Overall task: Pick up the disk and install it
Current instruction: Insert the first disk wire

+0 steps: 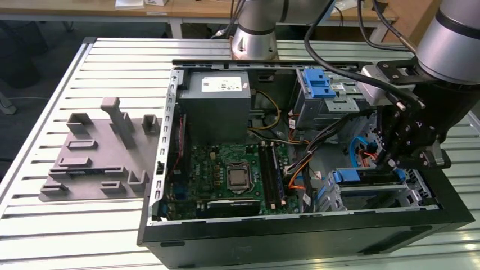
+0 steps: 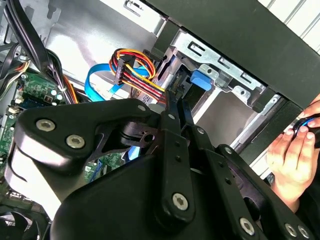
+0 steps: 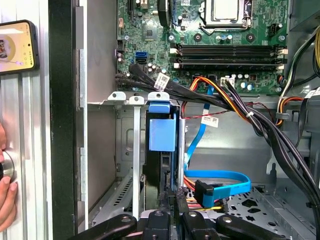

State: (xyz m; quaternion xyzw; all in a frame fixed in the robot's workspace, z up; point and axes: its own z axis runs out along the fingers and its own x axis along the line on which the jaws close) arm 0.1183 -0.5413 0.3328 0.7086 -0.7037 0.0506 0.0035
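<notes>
- Slatted grey metal workbench (image 1: 45,225) carries an open black computer tower case (image 1: 300,236).
- Green motherboard (image 1: 225,174) lies inside, near black, orange and blue cables (image 3: 235,105).
- Black robot gripper (image 1: 394,163) reaches into the drive cage; its fingers are nearly together.
- Blue-bracketed silver disk (image 3: 162,135) sits edge-on in the cage slot.

1. Robotics lab or test workshop, going by the fittings.
2. Slatted aluminium table (image 1: 45,225) carries an opened desktop computer case (image 1: 300,236), motherboard (image 1: 225,174) exposed.
3. Grey fixture plate (image 1: 98,157) with moulded holders sits near the table's edge at the exterior view's left.
4. Robot arm base (image 1: 253,34) stands at the far edge; wooden desks (image 1: 188,8) behind.
</notes>
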